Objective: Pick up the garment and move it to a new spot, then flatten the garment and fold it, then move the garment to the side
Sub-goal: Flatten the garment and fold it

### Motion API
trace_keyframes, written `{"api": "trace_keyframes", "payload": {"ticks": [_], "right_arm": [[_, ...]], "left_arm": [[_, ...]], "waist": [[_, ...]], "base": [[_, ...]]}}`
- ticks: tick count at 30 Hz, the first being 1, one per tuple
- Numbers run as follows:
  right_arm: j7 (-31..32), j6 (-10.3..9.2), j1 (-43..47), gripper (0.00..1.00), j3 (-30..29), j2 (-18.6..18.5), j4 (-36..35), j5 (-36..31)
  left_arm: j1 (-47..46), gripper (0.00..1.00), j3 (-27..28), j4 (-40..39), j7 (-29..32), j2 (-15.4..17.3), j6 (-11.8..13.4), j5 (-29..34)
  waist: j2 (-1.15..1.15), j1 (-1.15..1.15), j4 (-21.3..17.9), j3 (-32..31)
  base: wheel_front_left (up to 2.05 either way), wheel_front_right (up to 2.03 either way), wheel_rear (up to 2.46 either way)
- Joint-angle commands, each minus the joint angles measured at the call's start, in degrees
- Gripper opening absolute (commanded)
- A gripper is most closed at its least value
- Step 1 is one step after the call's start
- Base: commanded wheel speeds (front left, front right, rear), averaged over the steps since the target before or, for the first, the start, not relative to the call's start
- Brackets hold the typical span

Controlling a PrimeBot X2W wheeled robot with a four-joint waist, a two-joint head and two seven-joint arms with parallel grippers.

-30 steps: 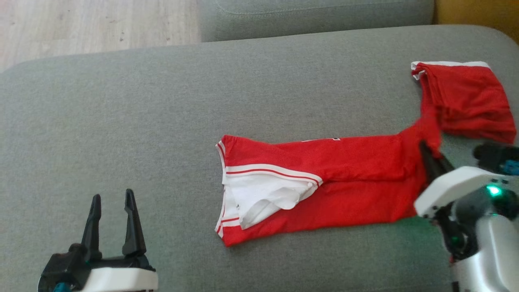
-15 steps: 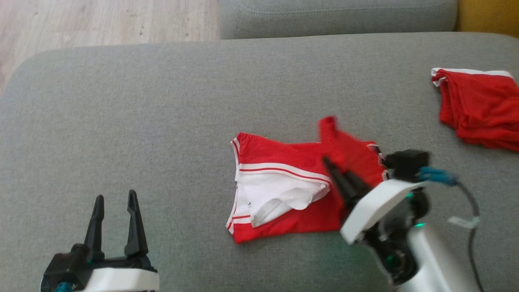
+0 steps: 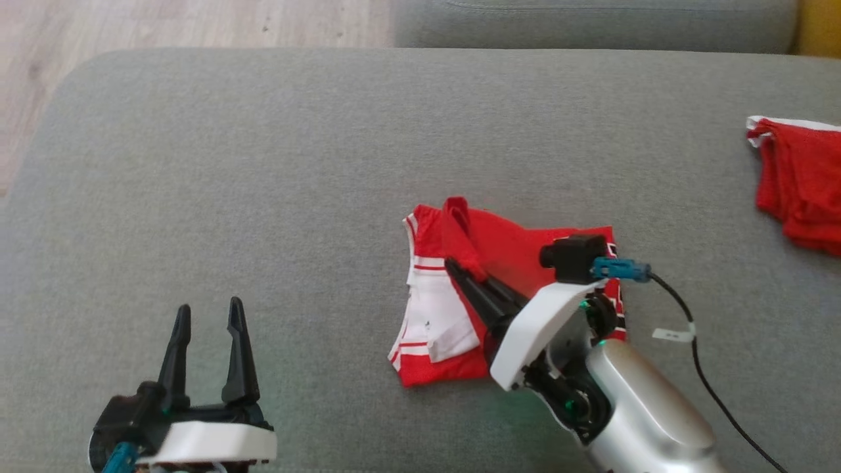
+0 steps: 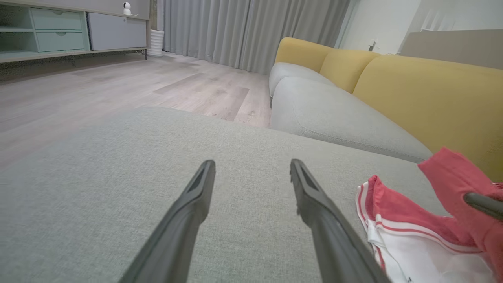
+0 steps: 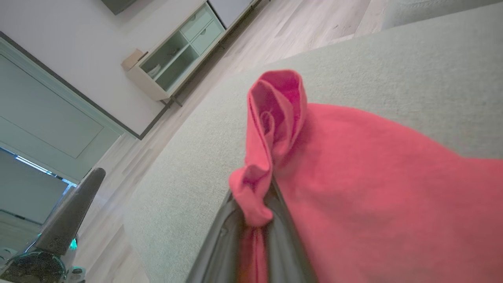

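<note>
Garment (image 3: 512, 246) edge sits pinched between the closed right fingers (image 3: 474, 293).

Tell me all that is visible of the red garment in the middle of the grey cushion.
The garment is red, thin sporty-looking cloth, with white bands and red stripes at its left edge in the head view and a white inner panel showing. It lies partly doubled over on the grey cushion. The right pincer is shut on a bunched red fold, raised above the white part.
</note>
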Motion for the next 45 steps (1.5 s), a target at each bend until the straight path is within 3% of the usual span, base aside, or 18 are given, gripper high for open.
{"api": "trace_keyframes", "payload": {"ticks": [1, 3, 4, 5, 6, 17, 26, 33, 41, 45], "right_arm": [[-0.9, 0.37, -2.3, 0.00, 1.7, 0.7, -0.8, 0.8], [-1.5, 0.37, -3.2, 0.01, 2.9, 0.7, 0.9, 1.6], [-1.7, 0.37, -3.6, 0.25, 3.5, 0.7, 1.7, 2.3], [-1.9, 0.37, -3.8, 0.73, 4.0, 0.7, 2.4, 3.5], [-2.4, 0.37, -4.0, 1.00, 4.3, 0.7, 3.1, 4.6], [-8.4, 0.37, -8.3, 1.00, 6.7, 0.7, 6.0, 8.8], [-16.2, 0.37, -10.3, 1.00, -4.1, 0.7, 8.5, -7.6], [-19.0, 0.37, -2.7, 1.00, -15.3, 0.7, 2.9, -25.3], [-22.0, 0.37, 10.3, 1.00, -24.0, 0.7, -5.8, -31.0], [-23.2, 0.37, 16.3, 1.00, -26.2, 0.7, -8.0, -29.3]], "left_arm": [[-3.0, 1.00, 1.6, -1.3, -0.7, 0.0, -0.3, 0.0], [-3.2, 1.00, 1.6, -1.0, -0.7, -0.1, -0.4, 0.0], [-3.3, 1.00, 1.6, -0.9, -0.7, -0.1, -0.5, 0.0], [-3.4, 1.00, 1.6, -0.7, -0.8, -0.2, -0.5, 0.0], [-3.4, 1.00, 1.6, -0.6, -0.8, -0.3, -0.6, 0.0], [-4.3, 1.00, 0.7, 0.7, -0.9, -0.7, -1.3, 0.5], [-6.9, 1.00, -1.9, 2.3, -0.5, -0.9, -3.0, 1.3], [-9.2, 1.00, -2.9, 4.0, 0.2, -1.1, -3.5, 1.4], [-6.6, 1.00, -2.0, 4.8, -0.1, -1.0, -3.2, 0.0], [-3.1, 1.00, -1.1, 5.1, -0.1, -0.4, -2.7, -1.1]], "waist": [[0.00, 0.00, 0.6, 0.2], [0.00, 0.00, 0.9, 0.2], [0.00, 0.00, 1.0, 0.2], [0.00, 0.00, 1.1, 0.2], [0.00, 0.00, 1.2, 0.2], [0.00, 0.00, 0.1, -0.1], [0.00, 0.00, -1.9, -0.5], [0.00, 0.00, -3.9, -1.9], [0.00, 0.00, -5.8, -4.9], [0.00, 0.00, -6.4, -6.7]], "base": [[0.00, 0.00, 0.00], [0.00, 0.00, 0.00], [0.00, 0.00, 0.00], [0.00, 0.00, 0.00], [0.00, 0.00, 0.00], [0.00, 0.00, 0.00], [0.00, 0.00, 0.00], [0.00, 0.00, 0.00], [0.00, 0.00, 0.00], [0.00, 0.00, 0.00]]}}
